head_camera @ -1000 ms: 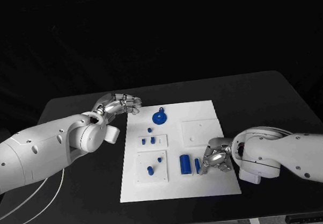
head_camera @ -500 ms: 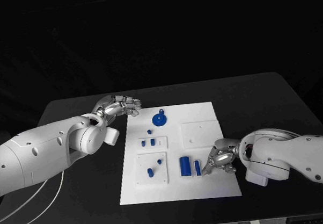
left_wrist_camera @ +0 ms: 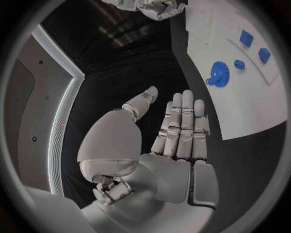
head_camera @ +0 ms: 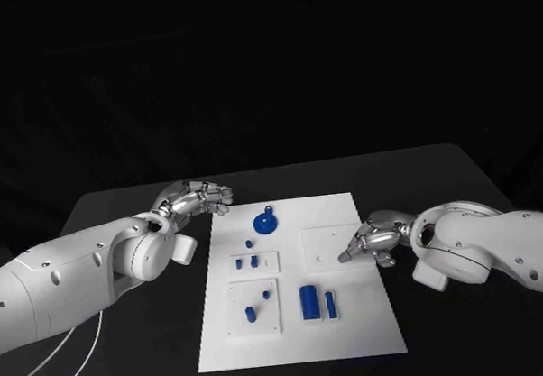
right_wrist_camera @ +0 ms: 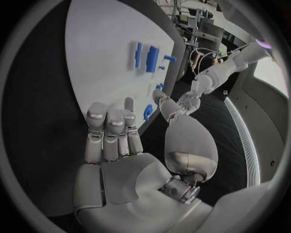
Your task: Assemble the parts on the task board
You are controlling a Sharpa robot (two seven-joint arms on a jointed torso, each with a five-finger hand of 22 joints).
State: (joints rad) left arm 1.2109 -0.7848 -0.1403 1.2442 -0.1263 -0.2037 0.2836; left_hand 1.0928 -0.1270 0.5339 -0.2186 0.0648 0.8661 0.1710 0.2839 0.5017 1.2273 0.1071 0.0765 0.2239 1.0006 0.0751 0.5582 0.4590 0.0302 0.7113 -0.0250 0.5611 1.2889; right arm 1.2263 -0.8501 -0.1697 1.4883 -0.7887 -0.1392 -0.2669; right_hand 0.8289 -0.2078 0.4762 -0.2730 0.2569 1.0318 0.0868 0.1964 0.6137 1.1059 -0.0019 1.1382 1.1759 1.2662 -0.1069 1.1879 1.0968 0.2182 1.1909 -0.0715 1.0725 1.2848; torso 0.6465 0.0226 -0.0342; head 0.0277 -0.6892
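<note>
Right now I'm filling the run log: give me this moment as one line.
left hand: open, off board's far-left corner | right hand: open, at board right edge | parts: on board, none held

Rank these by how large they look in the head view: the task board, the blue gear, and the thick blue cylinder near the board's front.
1. task board
2. blue gear and thick blue cylinder: look alike, too close to rank.

The task board [head_camera: 351, 325] lies mid-table [head_camera: 454, 178], between both hands.
</note>
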